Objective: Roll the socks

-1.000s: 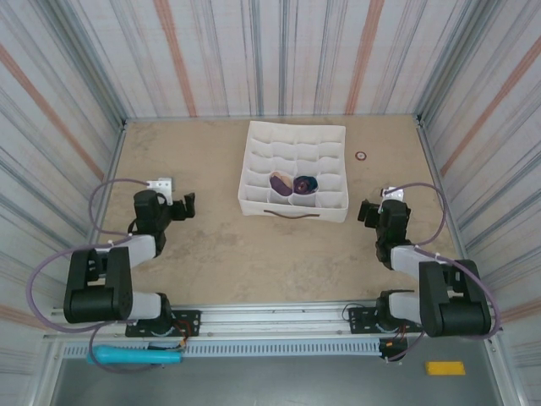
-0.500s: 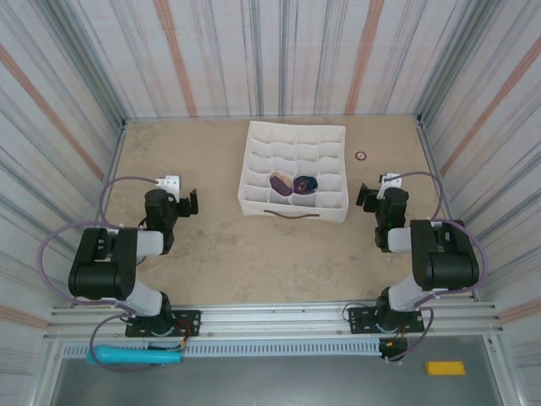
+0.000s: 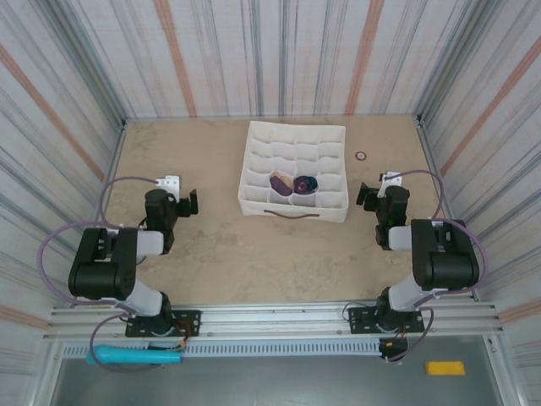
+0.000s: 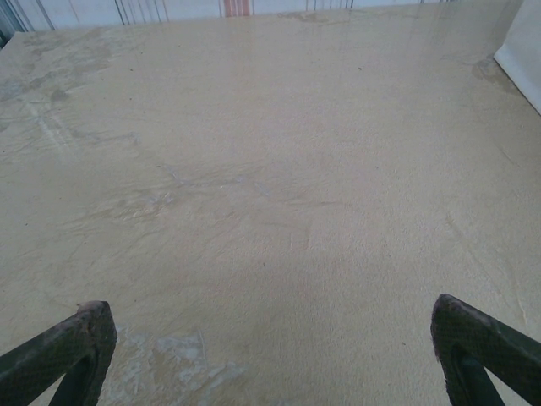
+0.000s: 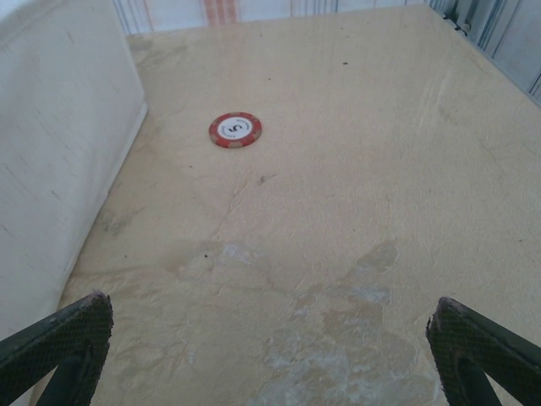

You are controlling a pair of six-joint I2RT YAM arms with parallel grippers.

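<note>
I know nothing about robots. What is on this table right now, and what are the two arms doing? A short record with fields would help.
socks: two rolled bundles, side by side in compartments of the organizer
organizer: white divided tray, mid-table, dark handle on its near wall
poker chip: red and white, flat on the table, right of the organizer
left gripper: open, holding nothing, over bare table
right gripper: open, holding nothing, beside the organizer's right wall
</note>
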